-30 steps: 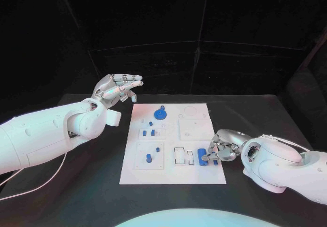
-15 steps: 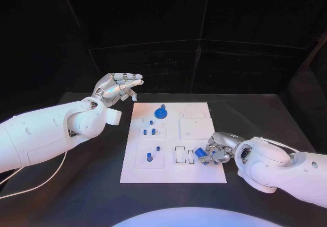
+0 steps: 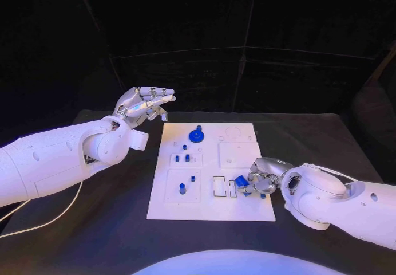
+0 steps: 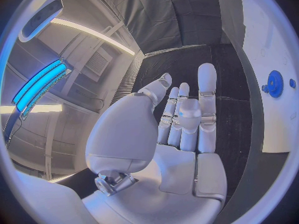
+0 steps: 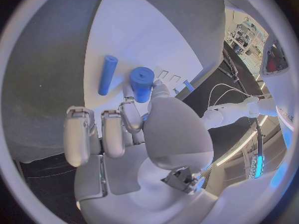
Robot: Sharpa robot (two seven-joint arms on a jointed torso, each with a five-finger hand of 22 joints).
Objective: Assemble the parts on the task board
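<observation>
Right hand pinches short blue plastic cylinder, axis near upright, over white task board slots. Left hand far, fingers apart, empty.

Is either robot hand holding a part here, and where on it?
The right robot hand pinches a short blue cylinder by its side, over the task board. The left robot hand holds nothing.

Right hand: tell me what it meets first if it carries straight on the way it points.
Probably the rectangular slots on the task board: the right hand, holding a blue cylinder, points toward them. Depth unclear.
</observation>
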